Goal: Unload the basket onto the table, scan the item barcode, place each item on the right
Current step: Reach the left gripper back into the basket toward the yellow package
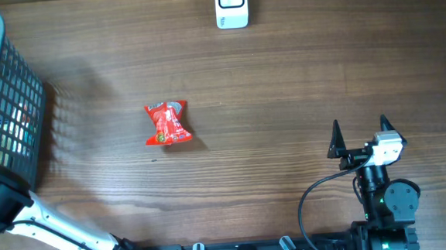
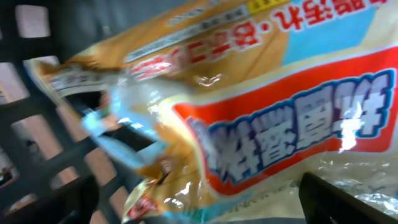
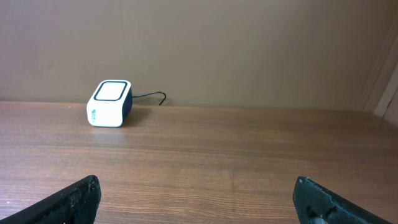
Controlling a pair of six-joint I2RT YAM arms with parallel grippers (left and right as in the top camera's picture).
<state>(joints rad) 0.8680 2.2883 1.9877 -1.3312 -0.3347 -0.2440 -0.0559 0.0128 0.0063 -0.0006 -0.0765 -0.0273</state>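
**On the table (image 1: 282, 82), a red packet (image 1: 166, 123) lying end-on to the far edge**

Left of centre, it lies flat, its long axis running near to far and slightly tilted. It is well apart from the scanner (image 1: 231, 6). The packet is crumpled red foil with a pale patch at its far end.

The right gripper (image 1: 359, 124) gapes wide over bare wood. The left gripper (image 2: 199, 186) is spread wide above a yellow-and-red snack bag (image 2: 249, 93) in the basket (image 1: 4, 99).

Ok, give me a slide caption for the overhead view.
Red snack packet lies on the wooden table between basket and scanner; right gripper open, empty.
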